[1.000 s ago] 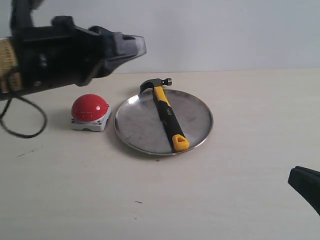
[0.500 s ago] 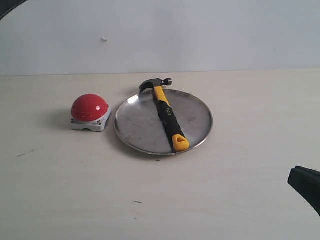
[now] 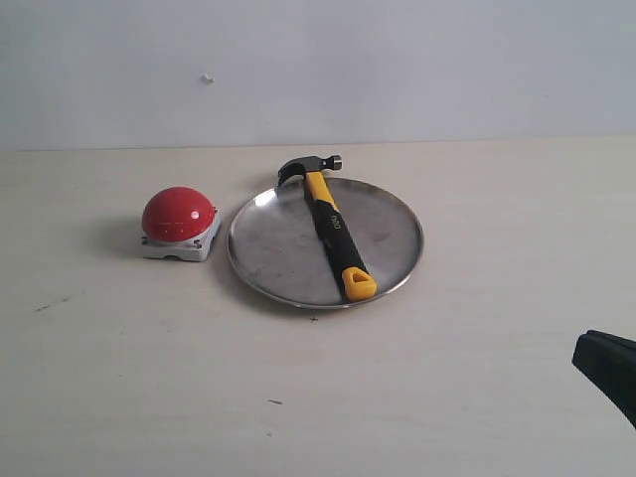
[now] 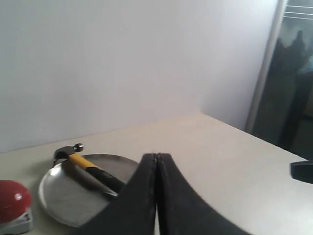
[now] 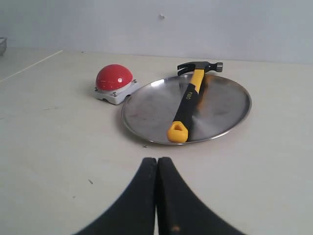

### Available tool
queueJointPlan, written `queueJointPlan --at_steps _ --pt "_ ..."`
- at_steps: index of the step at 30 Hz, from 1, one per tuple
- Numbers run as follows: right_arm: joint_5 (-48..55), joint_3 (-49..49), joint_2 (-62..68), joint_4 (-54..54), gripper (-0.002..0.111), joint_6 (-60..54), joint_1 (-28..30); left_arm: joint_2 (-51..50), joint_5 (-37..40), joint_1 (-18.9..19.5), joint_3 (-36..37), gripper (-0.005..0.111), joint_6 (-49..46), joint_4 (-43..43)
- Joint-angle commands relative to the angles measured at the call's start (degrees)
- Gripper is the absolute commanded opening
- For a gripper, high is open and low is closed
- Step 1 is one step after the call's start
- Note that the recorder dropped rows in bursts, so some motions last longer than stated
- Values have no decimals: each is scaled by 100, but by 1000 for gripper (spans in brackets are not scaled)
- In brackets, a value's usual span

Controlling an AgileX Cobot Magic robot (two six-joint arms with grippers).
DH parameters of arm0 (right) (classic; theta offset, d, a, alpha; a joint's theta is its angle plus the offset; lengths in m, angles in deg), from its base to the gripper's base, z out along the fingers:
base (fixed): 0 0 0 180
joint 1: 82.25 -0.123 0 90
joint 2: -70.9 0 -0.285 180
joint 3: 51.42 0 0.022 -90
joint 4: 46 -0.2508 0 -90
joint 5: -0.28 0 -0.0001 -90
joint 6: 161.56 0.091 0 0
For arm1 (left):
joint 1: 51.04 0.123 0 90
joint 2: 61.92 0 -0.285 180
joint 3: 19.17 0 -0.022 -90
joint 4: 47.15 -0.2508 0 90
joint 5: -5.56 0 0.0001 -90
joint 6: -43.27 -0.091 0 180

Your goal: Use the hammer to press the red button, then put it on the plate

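Note:
The hammer (image 3: 329, 224) lies across the silver plate (image 3: 268, 248), its dark head over the far rim and its yellow handle end near the front rim. To the plate's left stands the red button (image 3: 178, 213) on its grey base. My left gripper (image 4: 157, 155) is shut and empty, raised away from the table, with the hammer (image 4: 90, 169), plate (image 4: 63, 196) and button (image 4: 12, 199) beyond it. My right gripper (image 5: 157, 159) is shut and empty, short of the plate (image 5: 146, 112) and hammer (image 5: 186, 105); the button (image 5: 113, 77) sits farther off. Only a dark tip of the right gripper (image 3: 606, 370) shows in the exterior view.
The pale tabletop (image 3: 467, 397) runs back to a plain white wall (image 3: 397, 60). A few small dark marks (image 3: 273, 401) dot the table. A dark doorway or window (image 4: 288, 98) stands beyond the table's far end in the left wrist view.
The left arm, which filled the upper left of the exterior view a second ago, has pulled out of that view. The hammer, plate, button and right gripper have not moved.

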Motion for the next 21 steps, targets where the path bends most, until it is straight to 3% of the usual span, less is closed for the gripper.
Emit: queueJointPlan --at_steps 1,7,14,16,18,20,21 --pt "29 -15 -47 -7 0 -3 -9 868 53 594 626 0 92 -19" --pt "29 -15 -47 -7 0 -3 -9 1805 105 1058 1130 0 92 -129" --pt "29 -15 -47 -7 0 -3 -9 1962 121 1123 1325 0 -644 -806" --pt "29 -15 -47 -7 0 -3 -9 1962 264 1123 1325 0 -635 -247" --pt "27 -15 -47 -7 0 -3 -9 1962 1197 1123 1325 0 -635 1136" --pt "27 -15 -47 -7 0 -3 -9 1962 2575 1123 1325 0 -824 2424" --pt "27 -15 -47 -7 0 -3 -9 1962 3577 1131 1325 0 -1530 3567"
